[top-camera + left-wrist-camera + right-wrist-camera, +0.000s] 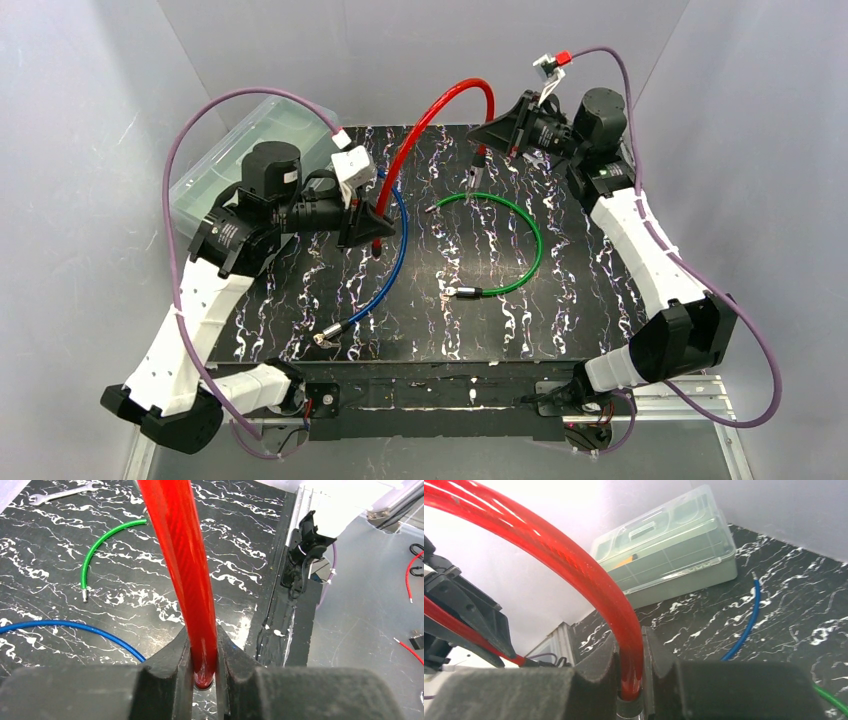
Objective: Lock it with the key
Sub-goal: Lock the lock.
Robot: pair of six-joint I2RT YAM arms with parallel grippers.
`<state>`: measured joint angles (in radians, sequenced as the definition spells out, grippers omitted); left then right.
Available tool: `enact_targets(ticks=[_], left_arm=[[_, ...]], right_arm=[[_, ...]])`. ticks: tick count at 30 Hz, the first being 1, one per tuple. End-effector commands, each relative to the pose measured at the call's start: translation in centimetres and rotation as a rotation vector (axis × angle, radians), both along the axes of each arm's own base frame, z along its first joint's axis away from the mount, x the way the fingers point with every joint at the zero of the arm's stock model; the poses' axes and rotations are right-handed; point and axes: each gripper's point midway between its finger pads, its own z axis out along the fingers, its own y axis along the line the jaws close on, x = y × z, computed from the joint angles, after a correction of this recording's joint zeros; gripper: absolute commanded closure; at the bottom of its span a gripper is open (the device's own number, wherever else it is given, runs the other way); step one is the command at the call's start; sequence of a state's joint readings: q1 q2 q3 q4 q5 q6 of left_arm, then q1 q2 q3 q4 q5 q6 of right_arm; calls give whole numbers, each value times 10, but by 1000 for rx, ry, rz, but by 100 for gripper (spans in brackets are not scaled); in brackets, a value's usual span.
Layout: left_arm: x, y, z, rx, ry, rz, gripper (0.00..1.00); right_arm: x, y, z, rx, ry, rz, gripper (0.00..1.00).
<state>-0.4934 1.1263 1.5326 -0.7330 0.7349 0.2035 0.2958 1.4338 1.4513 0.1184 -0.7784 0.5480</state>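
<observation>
A red cable lock [440, 100] arches above the black marbled table [600, 320], held at both ends. My left gripper [372, 232] is shut on one end, which shows between its fingers in the left wrist view [204, 655]. My right gripper [487, 135] is shut on the other end, near its grey metal ferrule, in the right wrist view [630, 665]. A small dark metal piece [477, 172] hangs under the right gripper; I cannot tell whether it is the key.
A green cable [535, 250] and a blue cable [395, 260] lie on the table between the arms. A clear plastic box [215, 165] stands at the back left. A wrench [60, 494] lies at the far side of the table.
</observation>
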Motion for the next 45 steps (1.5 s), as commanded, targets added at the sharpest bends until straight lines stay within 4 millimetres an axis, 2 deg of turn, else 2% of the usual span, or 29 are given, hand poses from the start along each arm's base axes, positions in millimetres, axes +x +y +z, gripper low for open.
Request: enact_targets(ticks=[1, 6, 13, 17, 20, 24, 26, 31, 45], left_arm=[[-14, -8, 9, -41, -53, -82, 100], [4, -22, 32, -122, -220, -6, 100], [12, -62, 66, -193, -422, -3, 100], [13, -78, 96, -282, -560, 14, 100], [16, -84, 119, -346, -602, 55, 100], [27, -87, 139, -388, -573, 129, 100], [29, -88, 141, -394, -569, 138, 100], [31, -88, 132, -385, -551, 149, 100], [31, -99, 113, -359, -519, 109, 100]], right_arm=[[-6, 6, 9, 123, 51, 59, 99], [-15, 20, -6, 214, 160, 135, 99], [-35, 32, -9, 288, 224, 207, 99], [-49, 31, -4, 354, 231, 251, 99], [-54, 30, -3, 368, 232, 264, 99], [-62, 28, 3, 407, 224, 288, 99], [-64, 27, 7, 424, 222, 297, 99], [-68, 25, 16, 455, 225, 312, 99], [-70, 27, 15, 463, 251, 321, 99]])
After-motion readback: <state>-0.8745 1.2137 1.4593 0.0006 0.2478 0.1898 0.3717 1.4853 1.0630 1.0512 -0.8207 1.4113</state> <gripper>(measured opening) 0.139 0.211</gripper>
